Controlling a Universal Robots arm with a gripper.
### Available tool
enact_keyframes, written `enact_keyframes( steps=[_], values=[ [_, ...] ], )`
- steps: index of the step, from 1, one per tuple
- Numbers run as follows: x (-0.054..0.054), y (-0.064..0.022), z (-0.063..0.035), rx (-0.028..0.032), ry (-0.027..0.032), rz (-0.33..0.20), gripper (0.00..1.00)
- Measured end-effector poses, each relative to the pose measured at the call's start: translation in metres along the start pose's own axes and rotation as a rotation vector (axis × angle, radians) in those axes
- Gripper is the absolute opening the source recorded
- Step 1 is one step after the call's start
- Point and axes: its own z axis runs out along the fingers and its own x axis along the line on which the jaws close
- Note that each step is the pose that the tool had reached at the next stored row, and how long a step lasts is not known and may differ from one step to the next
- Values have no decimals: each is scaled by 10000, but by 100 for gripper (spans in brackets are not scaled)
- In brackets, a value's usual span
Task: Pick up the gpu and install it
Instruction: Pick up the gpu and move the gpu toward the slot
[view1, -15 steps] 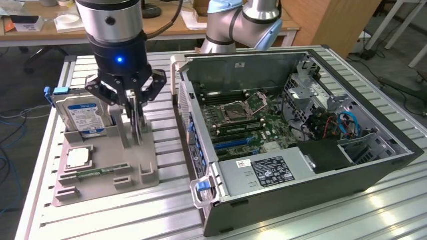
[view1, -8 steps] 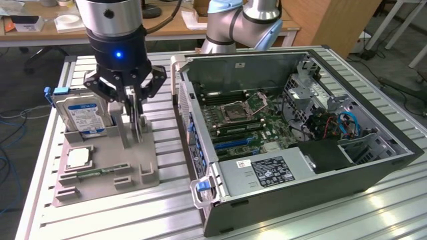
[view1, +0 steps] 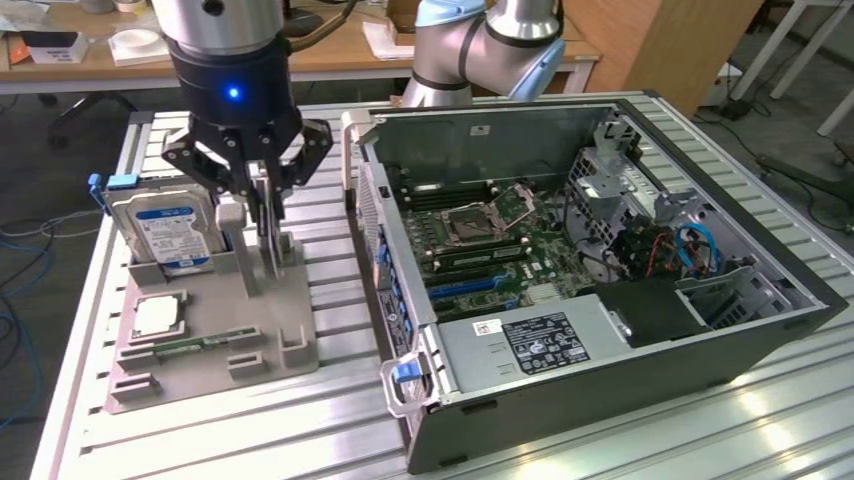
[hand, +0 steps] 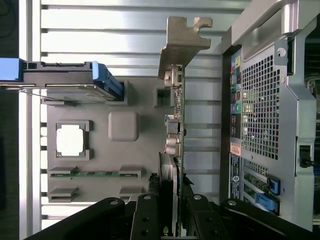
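No wording can be read. The blue-white label (view1: 174, 240) on the hard drive (view1: 144, 204), the black label (view1: 541, 340) on the power supply (view1: 467, 368) and the stickers (hand: 235, 149) on the case's rear panel (hand: 260, 100) seemingly carry print too fine to read.

Downward hand (view1: 264, 245), fingers (hand: 146, 215) close together

Your exterior camera looks down steeply from well back over the slatted table (view1: 240, 430), grey parts holder (view1: 214, 300) (view1: 264, 280) at eight o'clock, open computer case (view1: 614, 400) at four, while your wrist camera looks straight down past the gripper, close in, sharing that holder, the hard drive (view1: 163, 235) and the case's rear.
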Motion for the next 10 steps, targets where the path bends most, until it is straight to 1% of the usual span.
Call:
enact_keyframes(
  steps=[10],
  values=[
    [-1, 7, -114, 0, 1, 0, 27]
  ],
)
